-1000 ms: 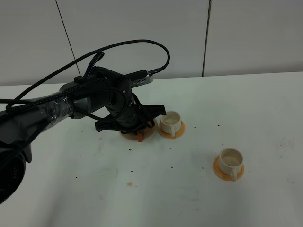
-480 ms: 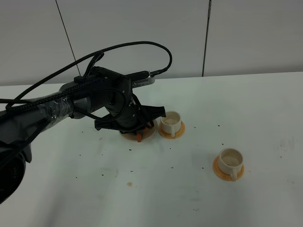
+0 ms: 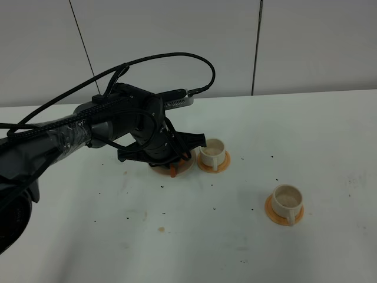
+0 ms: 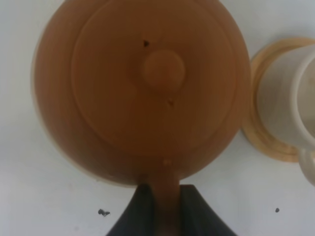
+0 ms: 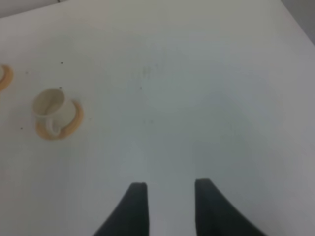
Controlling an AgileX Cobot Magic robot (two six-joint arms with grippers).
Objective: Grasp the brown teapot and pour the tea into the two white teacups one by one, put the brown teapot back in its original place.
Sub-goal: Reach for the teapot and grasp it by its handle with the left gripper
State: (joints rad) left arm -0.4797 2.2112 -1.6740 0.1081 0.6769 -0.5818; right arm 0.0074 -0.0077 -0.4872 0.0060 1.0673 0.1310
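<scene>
Under the left wrist camera, found the brown teapot (image 4: 140, 88) filling most of the view from above, lid knob (image 4: 164, 69) near the middle, with a pale rim (image 4: 66, 172) peeping out at one edge, taken for the saucer of its original place. Saw the left pincer (image 4: 166, 192) clamped on the loop handle (image 4: 166, 184), with a dark finger (image 4: 135, 216) pressed to either side of it. Judged the pot's long axis, handle to spout, to run straight away from that pincer; could not see the spout itself, cut off past the far side. Noted the nearer of the two white teacups (image 4: 290, 93) on its orange coaster (image 4: 268, 137), just beside the pot but off to one side of that axis, not ahead of it; reckoned on a lift and a sideways swing of the spout toward that cup before any pour. From the high camera, made out little of the pot beneath the left arm's wrist; placed the near cup (image 3: 212, 151) just to the right of it and the second cup (image 3: 287, 198) well apart, farther right and toward the front of the counter (image 3: 177, 236). Saw nothing of the right arm there. On the right wrist camera, found the right pincer (image 5: 167, 204) with jaws apart over bare counter, nothing between them, and the second cup (image 5: 49, 109), by the look of it, well off to one side. Held the left arm to be much the nearer to the pot.
</scene>
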